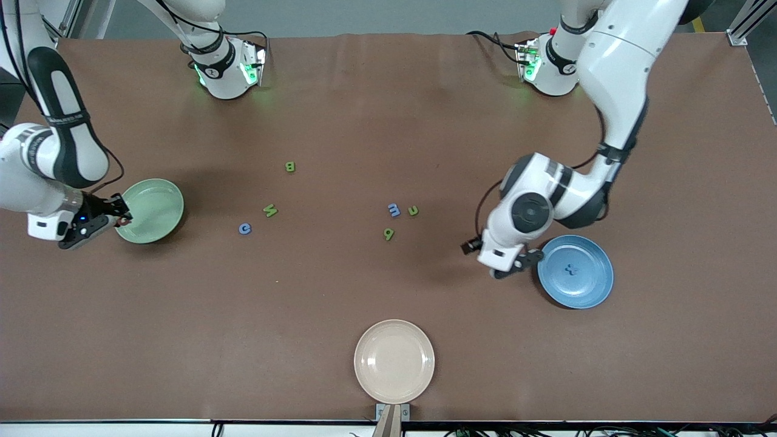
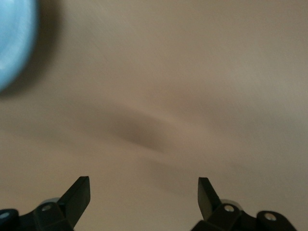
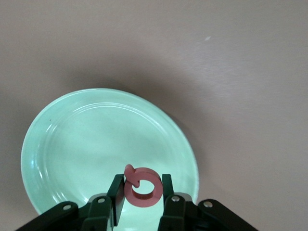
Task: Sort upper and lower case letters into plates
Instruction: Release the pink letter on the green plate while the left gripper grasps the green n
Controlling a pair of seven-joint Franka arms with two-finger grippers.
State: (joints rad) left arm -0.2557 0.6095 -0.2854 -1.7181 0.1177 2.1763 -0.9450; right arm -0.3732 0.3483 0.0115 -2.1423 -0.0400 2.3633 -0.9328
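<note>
Two plates sat at the table's ends: mint green plate (image 1: pixel 150 210) toward the right arm's end, blue plate (image 1: pixel 575 271) toward the left arm's, a small blue letter (image 1: pixel 570 269) lying in it. Right gripper (image 3: pixel 140 195) hung over the green plate's rim, fingers pinched on a red letter (image 3: pixel 141 187). Left gripper (image 2: pixel 144 192) hovered beside the blue plate, fingers spread apart, holding nothing. Six letters lay loose between the plates, among them a green B (image 1: pixel 290 166). Cream plate (image 1: pixel 394 361) sat nearest the front camera.

A brown table (image 1: pixel 376 109) fills the view under even light.
</note>
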